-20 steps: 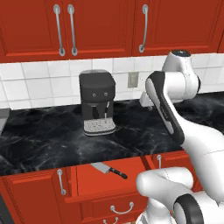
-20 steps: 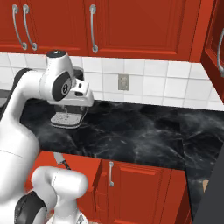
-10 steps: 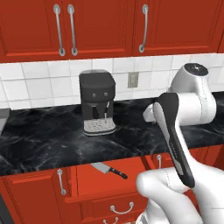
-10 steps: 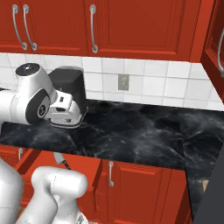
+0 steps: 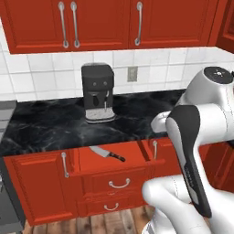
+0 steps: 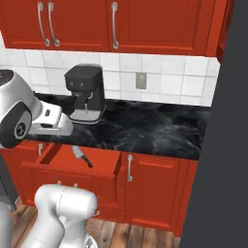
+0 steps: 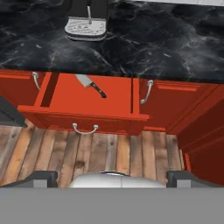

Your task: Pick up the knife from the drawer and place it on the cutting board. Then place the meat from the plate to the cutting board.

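Above open drawer, gripper spread wide

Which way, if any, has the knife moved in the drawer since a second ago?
No. The knife lies in the open drawer below the coffee machine as before; the camera shifted, not the knife.

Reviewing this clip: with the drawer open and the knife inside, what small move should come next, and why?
Probably lower the open gripper toward the knife. It lies untouched in the open drawer, well away from the fingertips, so nothing is grasped yet.
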Robot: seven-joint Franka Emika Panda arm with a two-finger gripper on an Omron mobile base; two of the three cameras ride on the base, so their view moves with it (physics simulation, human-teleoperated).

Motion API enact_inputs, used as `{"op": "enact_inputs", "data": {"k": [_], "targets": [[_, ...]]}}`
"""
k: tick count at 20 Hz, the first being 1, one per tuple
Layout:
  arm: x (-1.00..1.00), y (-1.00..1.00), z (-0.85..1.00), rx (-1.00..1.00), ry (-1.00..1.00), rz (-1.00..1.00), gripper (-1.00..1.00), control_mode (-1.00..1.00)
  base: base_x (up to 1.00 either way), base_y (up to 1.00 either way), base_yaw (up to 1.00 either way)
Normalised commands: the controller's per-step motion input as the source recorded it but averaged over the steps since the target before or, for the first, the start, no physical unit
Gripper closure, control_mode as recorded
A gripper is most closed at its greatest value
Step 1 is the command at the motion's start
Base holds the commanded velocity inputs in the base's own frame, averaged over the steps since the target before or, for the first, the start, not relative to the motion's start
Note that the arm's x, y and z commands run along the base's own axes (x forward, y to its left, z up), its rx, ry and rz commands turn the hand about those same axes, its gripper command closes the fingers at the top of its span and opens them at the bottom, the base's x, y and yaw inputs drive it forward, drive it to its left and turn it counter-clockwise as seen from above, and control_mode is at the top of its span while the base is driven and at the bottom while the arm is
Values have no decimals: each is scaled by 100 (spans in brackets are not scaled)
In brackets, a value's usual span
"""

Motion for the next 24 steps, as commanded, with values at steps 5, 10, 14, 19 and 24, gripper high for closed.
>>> {"op": "enact_inputs", "data": {"k": [5, 10, 14, 19, 24], "targets": [[0, 0, 0, 0, 0, 0, -100, 100, -87, 52, 0], [5, 50, 0, 0, 4, 0, -100, -100, -15, 27, 0], [79, 56, -3, 0, 27, -1, -100, -100, 0, 0, 0], [89, -10, -34, 0, 39, 0, -100, -100, 0, 0, 0], [64, -3, -65, -2, 26, 0, -100, -100, 0, 0, 0]]}}
